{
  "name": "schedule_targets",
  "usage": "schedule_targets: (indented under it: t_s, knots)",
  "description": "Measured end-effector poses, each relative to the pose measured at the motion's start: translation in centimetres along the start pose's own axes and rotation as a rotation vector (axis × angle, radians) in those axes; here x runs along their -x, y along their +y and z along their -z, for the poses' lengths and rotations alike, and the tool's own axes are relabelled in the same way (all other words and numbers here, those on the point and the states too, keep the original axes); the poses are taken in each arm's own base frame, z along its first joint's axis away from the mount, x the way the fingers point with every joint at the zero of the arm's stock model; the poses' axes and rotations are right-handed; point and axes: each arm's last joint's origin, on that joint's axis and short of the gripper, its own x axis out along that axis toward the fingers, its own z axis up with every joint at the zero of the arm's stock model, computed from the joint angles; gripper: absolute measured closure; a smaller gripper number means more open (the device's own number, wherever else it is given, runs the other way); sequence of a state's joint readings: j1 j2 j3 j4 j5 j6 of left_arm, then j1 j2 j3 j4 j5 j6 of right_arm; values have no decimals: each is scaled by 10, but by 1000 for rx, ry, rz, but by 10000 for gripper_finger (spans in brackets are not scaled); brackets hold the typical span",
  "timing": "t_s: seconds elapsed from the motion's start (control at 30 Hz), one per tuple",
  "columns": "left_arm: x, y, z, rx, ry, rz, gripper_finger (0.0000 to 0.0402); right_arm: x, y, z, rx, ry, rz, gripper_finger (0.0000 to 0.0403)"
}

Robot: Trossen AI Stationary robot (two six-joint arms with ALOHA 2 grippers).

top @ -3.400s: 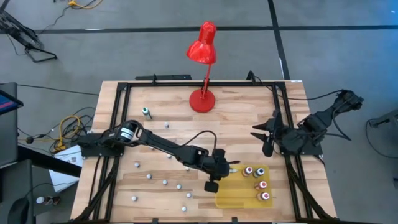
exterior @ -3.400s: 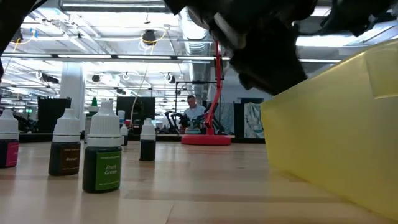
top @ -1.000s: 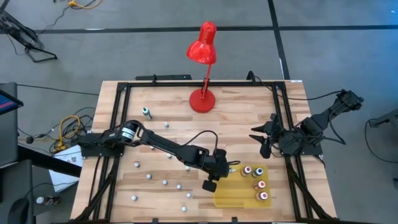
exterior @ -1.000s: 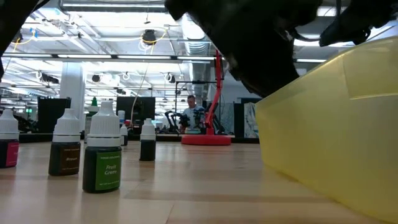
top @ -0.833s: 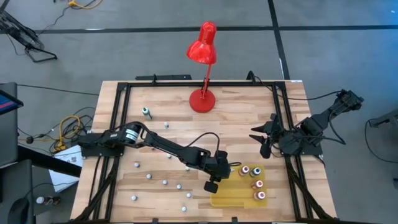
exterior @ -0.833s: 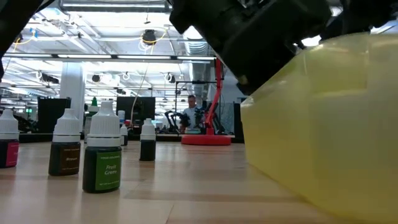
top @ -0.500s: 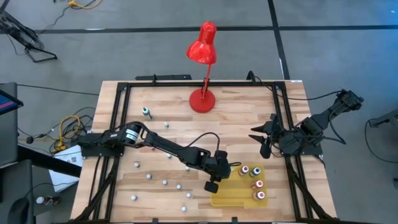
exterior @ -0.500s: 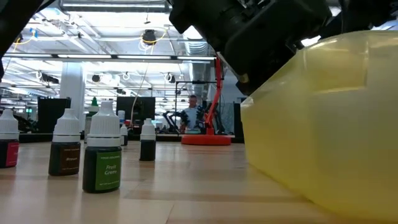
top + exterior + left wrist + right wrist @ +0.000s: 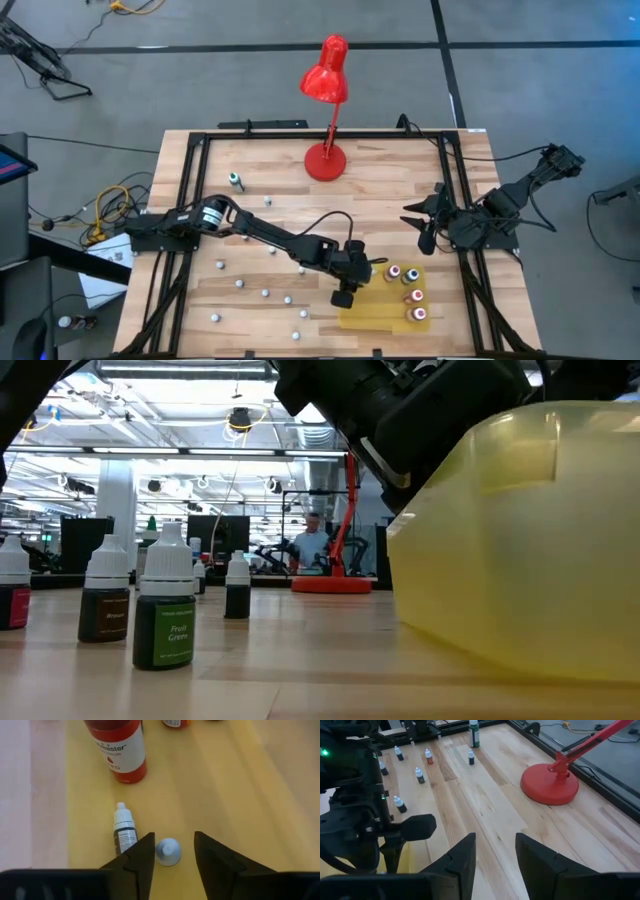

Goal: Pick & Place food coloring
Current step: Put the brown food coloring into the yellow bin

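The table point(image 9: 250, 150) fills the middle of the high view. A lamp point(image 9: 325, 158) stands at its upper centre, with one bottle point(image 9: 236, 181) to the lamp's left. Small bottles point(image 9: 264, 293) lie scattered across the lower left. A tray point(image 9: 372, 318) sits at the lower right, holding four bottles point(image 9: 410, 296) in its right part.
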State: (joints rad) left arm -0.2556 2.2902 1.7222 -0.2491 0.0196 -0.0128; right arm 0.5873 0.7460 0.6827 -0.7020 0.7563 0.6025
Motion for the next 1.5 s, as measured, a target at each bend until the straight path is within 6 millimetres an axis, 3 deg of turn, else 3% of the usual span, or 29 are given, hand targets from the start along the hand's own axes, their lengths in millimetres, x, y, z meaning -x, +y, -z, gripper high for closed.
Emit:
schedule_targets:
  t_s: [0.43, 0.7, 0.87, 1.03, 1.23, 1.5]
  knots:
    - [20, -9, -24, -5, 87, 4, 237, 0, 0, 0, 0, 0, 0, 274]
    - [53, -10, -31, 5, 280, 3, 237, 0, 0, 0, 1, 1, 1, 274]
    - [91, -16, -31, 22, 272, -93, 237, 0, 0, 0, 1, 1, 0, 274]
    - [115, -26, 4, 105, 305, -214, 237, 0, 0, 0, 0, 0, 0, 274]
    - [127, -28, 60, 289, 275, -229, 237, 0, 0, 0, 1, 1, 1, 274]
    - [119, -34, 90, 320, 271, -206, 237, 0, 0, 0, 0, 0, 0, 274]
